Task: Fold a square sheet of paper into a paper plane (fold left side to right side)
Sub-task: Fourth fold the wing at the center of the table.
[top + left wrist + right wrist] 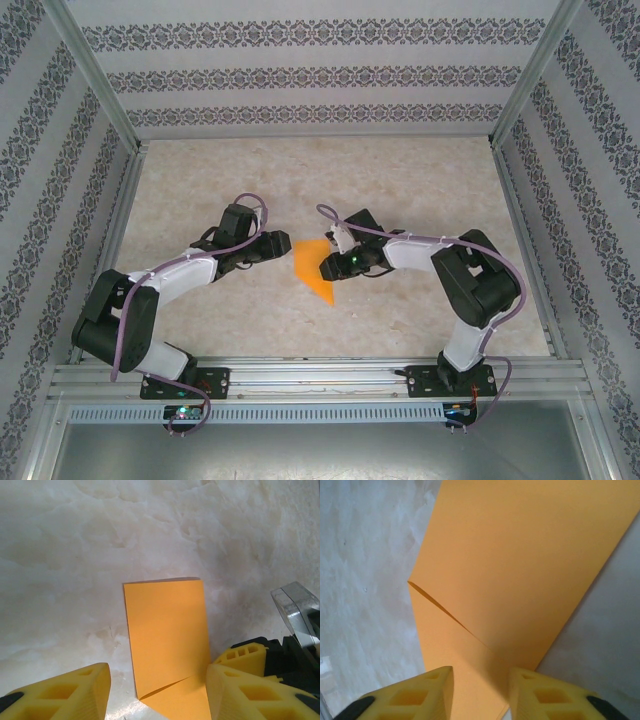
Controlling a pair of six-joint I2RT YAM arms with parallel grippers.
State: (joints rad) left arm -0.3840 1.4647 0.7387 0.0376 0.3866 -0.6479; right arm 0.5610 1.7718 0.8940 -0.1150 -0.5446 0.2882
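Observation:
The square sheet of paper [313,268] is bright orange and lies on the pale table between my two grippers. One flap is folded over, and its slanted edge shows in both wrist views. My left gripper [287,243] sits at the sheet's left edge. In the left wrist view the left gripper [157,695] stands open, with the near part of the sheet [167,630] lying between its yellow fingers. My right gripper [327,266] is over the sheet's right side. In the right wrist view the right gripper [480,695] has its jaws apart, low over the sheet [520,555].
Patterned walls [320,75] close the table in at the back and on both sides. An aluminium rail [320,378] runs along the near edge by the arm bases. One yellow finger of the right gripper [242,657] shows beside the paper in the left wrist view.

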